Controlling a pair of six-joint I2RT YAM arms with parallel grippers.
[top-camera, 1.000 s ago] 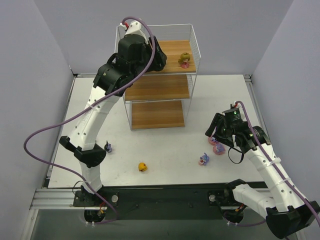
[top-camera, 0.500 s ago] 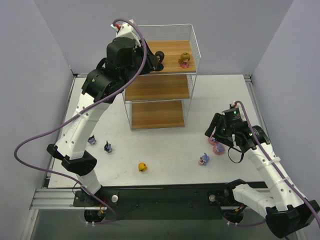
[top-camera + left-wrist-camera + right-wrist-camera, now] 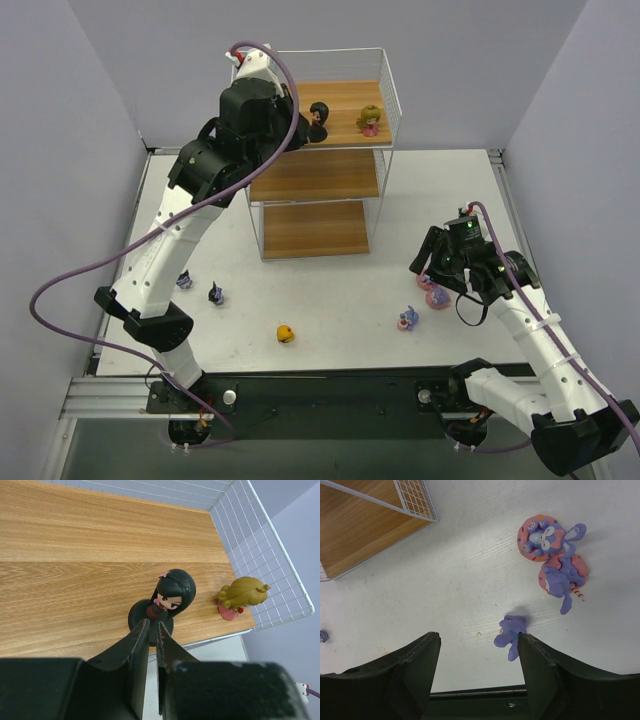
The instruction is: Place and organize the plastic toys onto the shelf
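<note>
The shelf (image 3: 316,178) stands at the back of the table. On its top board (image 3: 75,555) a black-haired doll (image 3: 319,116) (image 3: 172,592) stands upright near the front edge, with an olive-pink doll (image 3: 369,121) (image 3: 240,596) to its right. My left gripper (image 3: 301,127) (image 3: 151,625) sits just in front of the black doll's base, jaws almost together with nothing between them. My right gripper (image 3: 440,277) (image 3: 479,640) hangs open over the table. A small purple bunny (image 3: 511,632) (image 3: 408,318) lies by its right finger, and two purple-pink bunnies (image 3: 545,537) (image 3: 562,577) lie beyond.
A yellow doll (image 3: 286,334) lies on the table at front centre. Two small dark blue-purple figures (image 3: 184,280) (image 3: 216,294) stand near the left arm's base. The shelf's lower corner (image 3: 417,502) shows in the right wrist view, wire mesh walls round the top tier (image 3: 260,555).
The left arm has moved only slightly over the top board, leaving the black doll standing there, and its jaws have closed. The right arm has not moved.
</note>
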